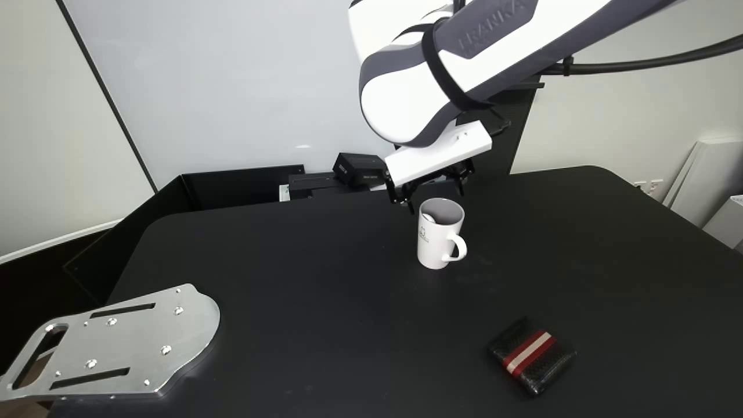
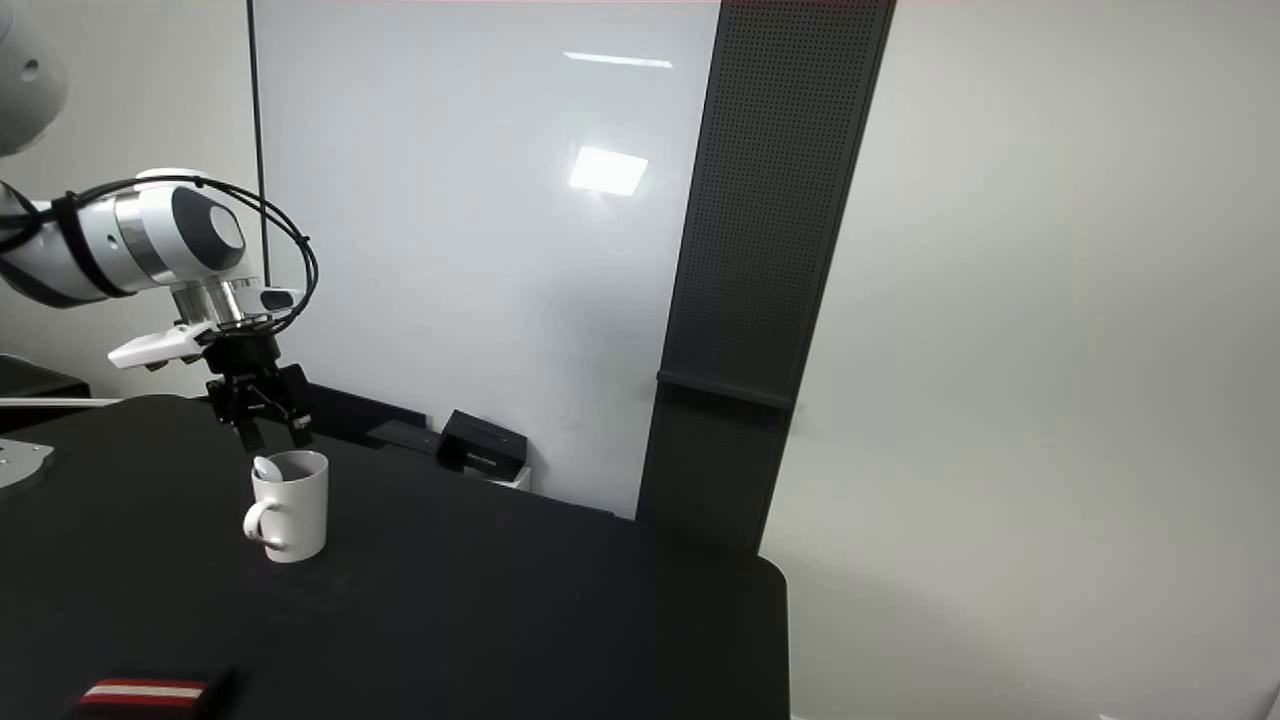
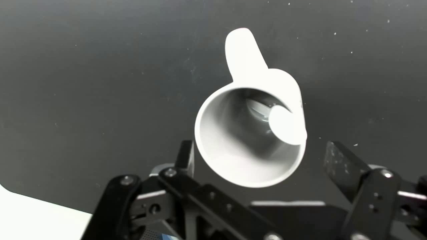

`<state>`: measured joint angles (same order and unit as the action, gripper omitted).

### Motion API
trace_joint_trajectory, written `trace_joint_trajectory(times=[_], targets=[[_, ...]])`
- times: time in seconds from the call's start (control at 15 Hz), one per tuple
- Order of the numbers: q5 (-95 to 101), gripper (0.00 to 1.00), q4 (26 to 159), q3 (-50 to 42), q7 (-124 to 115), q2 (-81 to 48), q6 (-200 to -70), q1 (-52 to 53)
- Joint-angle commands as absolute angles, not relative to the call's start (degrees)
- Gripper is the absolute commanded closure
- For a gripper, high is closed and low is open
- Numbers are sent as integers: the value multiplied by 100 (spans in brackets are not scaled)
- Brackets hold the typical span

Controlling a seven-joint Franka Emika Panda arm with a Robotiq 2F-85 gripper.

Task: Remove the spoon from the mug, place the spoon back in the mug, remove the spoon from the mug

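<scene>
An empty robot hand [image 1: 436, 197], spread wide, hangs above a dark bench [image 1: 302, 313] in an exterior view. Close beneath it stands an upright white mug [image 1: 434, 248] with a pale spoon [image 1: 428, 218] inside, only a rounded end showing at the rim. The print on the mug is too small to read; farther from the hand, a metal plate [image 1: 139, 337] runs out of frame.

In an exterior view, the mug's handle [image 2: 251, 522] shows below the hand. The mug's wall hides all of the spoon but its broad end, raised above the rim. A striped block [image 2: 145, 690], farther from the hand than the mug, is cut off at the edge.

In the wrist view, the mug's mouth appears between the parted fingers [image 3: 340, 166], the handle pointing away from the hand, a layout that seems to leave the rim's flanks free for an approach. The spoon looks propped stem-down on one finger's side, its broad end likely the part to pinch. White on white, glare masks whether spoon and rim touch, and the stem's lower end fades inside. A removal seems due; which of the two cannot be told.
</scene>
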<state>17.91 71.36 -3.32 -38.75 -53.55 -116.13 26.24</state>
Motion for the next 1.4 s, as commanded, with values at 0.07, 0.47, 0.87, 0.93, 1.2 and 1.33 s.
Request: trace_joint_trajectory(times=[0.07, 0.47, 0.87, 0.93, 1.2, 1.33], targets=[[1739, 0, 7165, -250, -3439, -5265, -11357, 2560], [1731, 0, 7167, -240, -3091, -5275, -11311, 2537], [1705, 0, 7166, -242, -2744, -5268, -11201, 2495], [1707, 0, 7167, -243, -2714, -5268, -11189, 2488], [1717, 26, 7166, -254, -2676, -5278, -11187, 2476], [1715, 40, 7155, -258, -2689, -5287, -11179, 2478]])
